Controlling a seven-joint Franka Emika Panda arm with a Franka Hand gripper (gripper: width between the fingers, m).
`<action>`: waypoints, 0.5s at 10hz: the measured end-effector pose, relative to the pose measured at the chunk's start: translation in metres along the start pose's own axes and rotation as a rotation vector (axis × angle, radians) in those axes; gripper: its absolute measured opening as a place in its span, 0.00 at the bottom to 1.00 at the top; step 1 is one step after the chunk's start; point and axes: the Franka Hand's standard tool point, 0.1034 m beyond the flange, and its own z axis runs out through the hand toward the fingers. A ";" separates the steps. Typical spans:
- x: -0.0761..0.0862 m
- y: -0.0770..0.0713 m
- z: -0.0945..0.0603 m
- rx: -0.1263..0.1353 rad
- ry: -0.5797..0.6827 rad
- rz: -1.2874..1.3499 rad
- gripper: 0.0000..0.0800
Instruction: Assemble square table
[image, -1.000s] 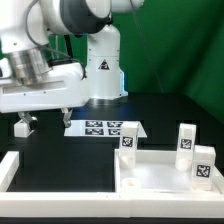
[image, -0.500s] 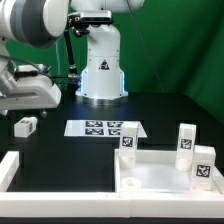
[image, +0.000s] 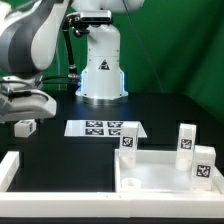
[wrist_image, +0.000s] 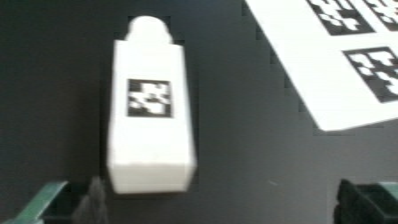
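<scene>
The square table panel (image: 160, 178) lies at the front on the exterior view's right, recessed face up. Three short white tagged legs (image: 186, 141) stand upright on it. A fourth loose leg (image: 25, 127) lies flat on the black table at the exterior view's left. In the wrist view this leg (wrist_image: 151, 105) lies lengthwise, tag up, with its near end just ahead of the fingers. My gripper (wrist_image: 214, 205) is open and empty above it, with its fingertips (wrist_image: 64, 200) wide apart. In the exterior view the hand (image: 27, 103) hovers just over the leg.
The marker board (image: 103, 128) lies flat beside the loose leg and shows in the wrist view (wrist_image: 347, 60). White border bars (image: 8, 170) run along the front and the exterior view's left. The robot base (image: 100, 65) stands at the back.
One second ago my fingers were slightly higher, near the loose leg. The hand has since moved sideways and slightly down, and now hovers above it. The leg lies in about the same spot.
</scene>
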 end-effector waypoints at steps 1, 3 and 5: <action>0.000 -0.001 -0.001 -0.001 0.003 0.001 0.81; 0.001 -0.001 0.000 -0.001 0.000 0.001 0.81; -0.002 0.010 0.015 0.021 -0.038 0.020 0.81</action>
